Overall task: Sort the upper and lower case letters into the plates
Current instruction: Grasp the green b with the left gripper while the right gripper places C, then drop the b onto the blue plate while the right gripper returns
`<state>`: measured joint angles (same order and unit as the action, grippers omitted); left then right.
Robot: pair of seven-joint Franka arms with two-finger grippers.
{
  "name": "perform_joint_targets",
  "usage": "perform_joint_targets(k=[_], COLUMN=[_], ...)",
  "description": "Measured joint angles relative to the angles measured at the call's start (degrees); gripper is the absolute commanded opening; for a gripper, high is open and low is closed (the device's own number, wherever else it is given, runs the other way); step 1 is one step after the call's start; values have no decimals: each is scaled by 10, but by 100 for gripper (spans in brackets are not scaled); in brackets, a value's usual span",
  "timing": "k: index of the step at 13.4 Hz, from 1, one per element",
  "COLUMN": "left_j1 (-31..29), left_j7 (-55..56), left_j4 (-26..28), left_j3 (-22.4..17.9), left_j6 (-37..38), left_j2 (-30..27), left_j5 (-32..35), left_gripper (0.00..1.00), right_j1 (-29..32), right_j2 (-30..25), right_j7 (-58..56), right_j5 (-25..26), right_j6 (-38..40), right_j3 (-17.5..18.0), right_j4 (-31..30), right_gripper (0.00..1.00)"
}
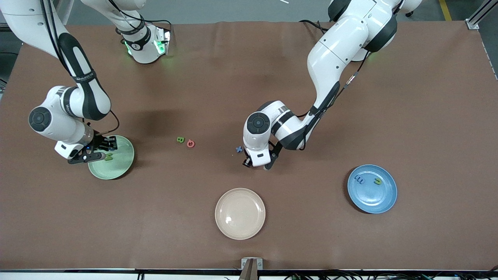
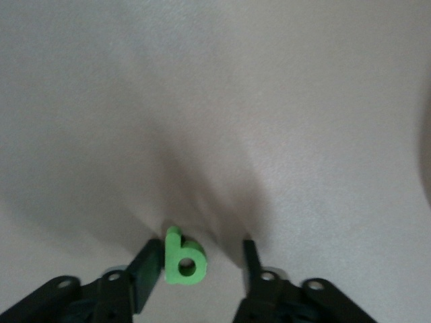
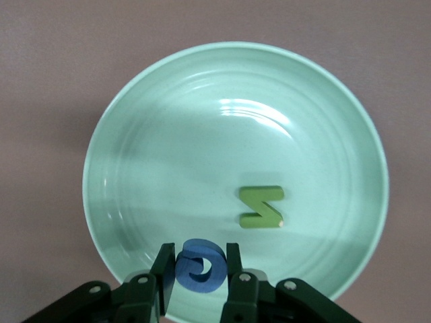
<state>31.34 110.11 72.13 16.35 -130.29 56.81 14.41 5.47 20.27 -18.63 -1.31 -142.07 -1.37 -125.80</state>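
Note:
My right gripper [image 3: 199, 266] is shut on a blue letter G [image 3: 200, 267] and holds it over the pale mint green plate [image 3: 168, 134], near its rim. A green Z [image 3: 261, 206] lies in that plate. In the front view this gripper [image 1: 102, 156] is over the mint plate [image 1: 120, 167]. My left gripper [image 2: 201, 264] is open and low at the table, its fingers either side of a green lowercase b [image 2: 182, 260] that touches one finger. The blue plate [image 1: 383, 202] holds a blue m [image 1: 358, 180] and a green letter [image 1: 377, 181].
A blue x [image 1: 239, 149] lies on the brown table beside my left gripper [image 1: 265, 166]. A green B [image 1: 180, 139] and a red letter [image 1: 190, 143] lie together mid-table. An empty cream-beige plate [image 1: 240, 213] sits nearest the front camera.

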Motion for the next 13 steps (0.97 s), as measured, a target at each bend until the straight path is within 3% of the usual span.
perform_joint_targets(k=[2, 5, 6, 7, 8, 13], left_j1=[4, 23, 26, 22, 9, -100], left_j7=[0, 0, 0, -4, -21, -175], left_j4=[-3, -6, -8, -11, -15, -16], left_j3=[-2, -26, -38, -51, -58, -62], left_j6=[3, 7, 7, 9, 17, 85], left_j2=[-1, -4, -5, -8, -16, -80], left_j5=[-1, -1, -1, -1, -1, -1], left_gripper=[0, 0, 0, 0, 0, 1], right_j1=[0, -2, -3, -3, -3, -23], right_j2=[15, 35, 37, 37, 37, 25], right_j7=[0, 0, 0, 0, 0, 18], right_j5=[0, 0, 0, 0, 0, -1], right_j6=[-23, -48, -50, -50, -50, -11], right_j3=[0, 0, 0, 0, 0, 1], right_j4=[0, 0, 0, 0, 0, 8], right_gripper=[22, 25, 43, 85, 100, 100])
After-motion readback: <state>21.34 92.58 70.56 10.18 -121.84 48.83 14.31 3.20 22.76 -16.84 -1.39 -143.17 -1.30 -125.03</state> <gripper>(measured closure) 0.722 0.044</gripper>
